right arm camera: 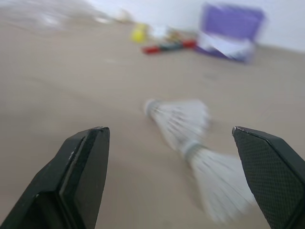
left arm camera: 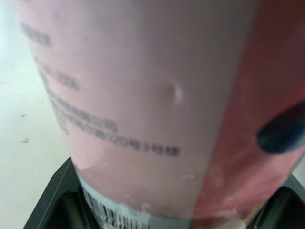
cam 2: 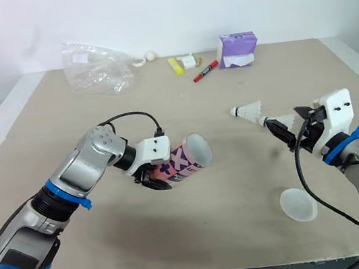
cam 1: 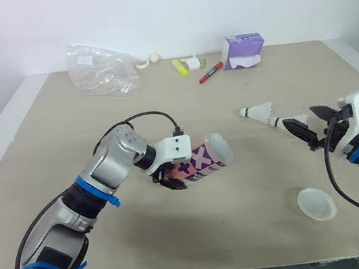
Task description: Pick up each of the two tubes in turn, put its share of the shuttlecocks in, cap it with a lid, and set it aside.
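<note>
Left eye view | left jaws clamped on tube (cam 1: 205, 159) | right jaws wide apart, empty, near shuttlecocks (cam 1: 261, 110)

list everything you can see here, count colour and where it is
tubes: 2, pink with print, one held on its side, open mouth towards the right gripper, the other at the right edge behind the right arm
shuttlecocks: 2, white, end to end on the table just ahead of the right gripper
lid: 1, translucent white, near edge, right side
plastic bag: 1, clear, far left
small ball: 1, white, beside the bag
highlighter: 1, yellow, far middle
marker: 1, red, beside the highlighter
tissue pack: 1, purple, far side, right of the marker
table: 1, beige
left gripper: 1, black fingers, shut on the tube
right gripper: 1, black fingers, open
</note>
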Motion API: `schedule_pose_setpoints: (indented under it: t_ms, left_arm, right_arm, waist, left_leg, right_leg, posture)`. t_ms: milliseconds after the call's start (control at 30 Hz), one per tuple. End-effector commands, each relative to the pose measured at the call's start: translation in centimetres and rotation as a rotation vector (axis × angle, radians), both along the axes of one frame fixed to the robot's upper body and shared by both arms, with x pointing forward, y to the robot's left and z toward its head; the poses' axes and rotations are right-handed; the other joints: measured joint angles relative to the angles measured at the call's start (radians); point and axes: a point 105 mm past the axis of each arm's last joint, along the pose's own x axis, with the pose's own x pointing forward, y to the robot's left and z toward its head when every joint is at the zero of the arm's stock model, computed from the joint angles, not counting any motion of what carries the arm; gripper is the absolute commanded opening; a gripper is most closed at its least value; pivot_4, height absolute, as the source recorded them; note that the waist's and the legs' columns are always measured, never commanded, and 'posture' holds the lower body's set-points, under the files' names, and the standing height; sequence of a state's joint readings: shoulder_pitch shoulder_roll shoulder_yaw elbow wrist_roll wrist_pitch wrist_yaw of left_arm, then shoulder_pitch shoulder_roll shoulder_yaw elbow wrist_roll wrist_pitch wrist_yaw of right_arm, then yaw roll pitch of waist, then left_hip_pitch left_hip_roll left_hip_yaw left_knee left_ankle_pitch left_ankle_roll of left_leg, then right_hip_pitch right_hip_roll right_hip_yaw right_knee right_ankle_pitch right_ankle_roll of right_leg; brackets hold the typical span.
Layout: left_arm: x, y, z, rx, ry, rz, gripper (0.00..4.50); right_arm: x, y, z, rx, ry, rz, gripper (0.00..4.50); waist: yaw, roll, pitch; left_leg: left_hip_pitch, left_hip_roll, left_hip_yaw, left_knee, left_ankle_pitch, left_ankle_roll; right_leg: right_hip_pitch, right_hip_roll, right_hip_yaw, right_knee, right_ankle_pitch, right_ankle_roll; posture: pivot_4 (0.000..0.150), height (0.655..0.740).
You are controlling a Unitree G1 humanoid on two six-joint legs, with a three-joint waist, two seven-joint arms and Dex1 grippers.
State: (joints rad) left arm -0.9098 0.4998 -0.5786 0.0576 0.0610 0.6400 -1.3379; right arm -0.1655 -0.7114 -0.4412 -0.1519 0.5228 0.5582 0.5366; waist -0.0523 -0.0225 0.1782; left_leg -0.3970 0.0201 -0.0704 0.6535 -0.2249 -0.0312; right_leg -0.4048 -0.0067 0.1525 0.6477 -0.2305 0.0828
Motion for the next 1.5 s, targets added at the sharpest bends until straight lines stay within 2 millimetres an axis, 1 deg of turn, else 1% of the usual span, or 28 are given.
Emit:
schedule_pose_setpoints:
  t_ms: [33,100,300,433,500,667,800,867,933,967,1033,1100,1133,1267,1367,1400,1500]
  left_arm:
    - [0.2,0.3,-0.8,0.034,-0.004,0.020,3.08]
    - [0.2,0.3,-0.7,0.032,-0.006,0.020,3.08]
    - [0.1,0.2,-0.7,0.028,-0.006,0.021,3.08]
    - [0.1,0.4,-0.8,0.029,-0.007,0.024,3.08]
    - [0.1,0.4,-0.8,0.028,-0.008,0.027,3.08]
    - [0.1,0.4,-0.7,0.024,-0.011,0.031,3.08]
    - [0.1,0.4,-0.7,0.023,-0.012,0.034,3.08]
    - [0.1,0.4,-0.7,0.022,-0.011,0.037,3.08]
    - [0.0,0.4,-0.7,0.021,-0.011,0.039,3.08]
    - [0.0,0.4,-0.7,0.020,-0.010,0.040,3.08]
    - [-0.1,0.4,-0.8,0.020,-0.009,0.040,3.08]
    - [-0.1,0.4,-0.8,0.019,-0.009,0.040,3.08]
    - [-0.1,0.4,-0.8,0.019,-0.009,0.040,3.08]
    - [-0.1,0.4,-0.7,0.017,-0.011,0.040,3.08]
    - [-0.1,0.4,-0.7,0.017,-0.011,0.039,3.08]
    - [-0.1,0.3,-0.7,0.017,-0.011,0.038,3.08]
    - [0.0,0.3,-0.7,0.015,-0.010,0.037,3.08]
  right_arm:
    - [0.8,-1.4,0.2,0.036,-0.009,-0.076,4.40]
    - [1.4,-1.7,-0.9,0.045,0.028,-0.081,4.40]
    - [2.0,-2.3,-2.3,0.042,0.075,-0.090,4.40]
    - [2.4,-1.8,-3.3,0.034,0.114,-0.055,4.40]
    - [2.8,-1.2,-3.4,0.039,0.120,-0.022,4.40]
    - [3.6,-0.3,-3.6,0.054,0.126,0.016,4.40]
    - [4.2,-0.1,-3.5,0.048,0.114,0.019,4.40]
    - [4.4,-0.5,-3.5,0.044,0.110,-0.006,3.88]
    - [4.6,-0.8,-3.7,0.039,0.115,-0.020,3.13]
    - [4.7,-0.9,-3.7,0.037,0.117,-0.023,2.53]
    - [4.8,-1.0,-3.8,0.049,0.113,-0.037,1.52]
    - [5.0,-1.1,-3.8,0.054,0.111,-0.046,0.65]
    - [5.0,-1.1,-3.8,0.056,0.111,-0.047,0.06]
    - [5.1,-1.0,-3.8,0.058,0.108,-0.052,0.02]
    - [4.8,-0.9,-3.2,0.034,0.073,-0.047,0.02]
    - [4.5,-0.7,-2.6,-0.015,0.045,-0.035,0.02]
    - [3.1,0.4,0.8,-0.209,-0.088,0.027,0.02]
  waist:
    - [-0.001,0.000,0.000]
    - [0.000,0.000,0.000]
    - [0.000,0.000,0.000]
    - [-0.001,0.000,0.000]
    - [-0.002,0.001,0.000]
    - [-0.003,0.001,0.000]
    - [-0.002,0.001,0.000]
    - [-0.002,0.001,0.000]
    - [-0.002,0.001,0.000]
    - [-0.002,0.001,0.000]
    - [-0.002,0.001,0.000]
    - [-0.003,0.001,0.000]
    - [-0.003,0.001,0.000]
    - [-0.003,0.001,0.000]
    - [-0.003,0.001,0.000]
    - [-0.003,0.001,0.000]
    - [-0.001,0.002,0.000]
  left_leg:
    - [0.000,0.000,0.000,0.000,0.000,0.000]
    - [0.000,0.000,0.000,0.000,0.000,0.000]
    - [0.000,0.000,0.000,0.000,0.000,0.000]
    - [0.000,0.000,0.000,0.000,0.000,0.000]
    - [0.000,0.000,0.000,0.000,0.000,0.000]
    - [0.000,0.000,0.000,0.000,0.000,0.000]
    - [0.000,0.000,0.000,0.000,0.000,0.000]
    - [0.000,0.000,0.000,0.000,0.000,0.000]
    - [0.000,0.000,0.000,0.000,0.000,0.000]
    - [0.000,0.000,0.000,0.000,0.000,0.000]
    - [0.000,0.000,0.000,0.000,0.000,0.000]
    - [0.000,0.000,0.000,0.000,0.000,0.000]
    - [0.000,0.000,0.000,0.000,0.000,0.000]
    - [0.000,0.000,0.000,0.000,0.000,0.000]
    - [0.000,0.000,0.000,0.000,0.000,0.000]
    - [0.000,0.000,0.000,0.000,0.000,0.000]
    - [-0.001,0.000,0.000,-0.001,0.000,0.000]
  right_leg:
    - [0.000,0.000,0.000,0.000,0.000,0.000]
    - [0.000,0.000,0.000,0.000,0.000,0.000]
    - [0.000,0.000,0.000,0.000,0.000,0.000]
    - [0.000,0.000,0.000,0.000,0.000,0.000]
    - [0.000,0.000,0.000,0.000,0.000,0.000]
    - [0.000,0.000,0.000,0.000,0.000,0.001]
    - [0.000,0.000,0.000,0.000,0.000,0.001]
    - [0.000,0.000,0.000,0.000,0.000,0.001]
    - [0.000,0.000,0.000,0.000,0.000,0.001]
    - [0.000,0.000,0.000,0.000,0.000,0.001]
    - [0.000,0.000,0.000,0.000,0.000,0.001]
    - [0.000,0.000,0.000,0.000,0.000,0.001]
    - [0.000,0.000,0.000,0.000,0.000,0.001]
    - [0.000,0.000,0.000,0.000,0.000,0.001]
    - [0.000,0.000,0.000,0.000,0.000,0.001]
    - [0.000,0.000,0.000,0.000,0.000,0.001]
    - [0.000,0.000,0.000,0.000,0.000,0.002]
  posture:
    - [0.150,0.7400]
    - [0.150,0.7400]
    - [0.150,0.7400]
    - [0.150,0.7400]
    - [0.150,0.7400]
    - [0.150,0.7400]
    - [0.150,0.7400]
    - [0.150,0.7400]
    - [0.150,0.7400]
    - [0.150,0.7400]
    - [0.150,0.7400]
    - [0.150,0.7400]
    - [0.150,0.7400]
    - [0.150,0.7400]
    - [0.150,0.7400]
    - [0.150,0.7400]
    - [0.150,0.7400]
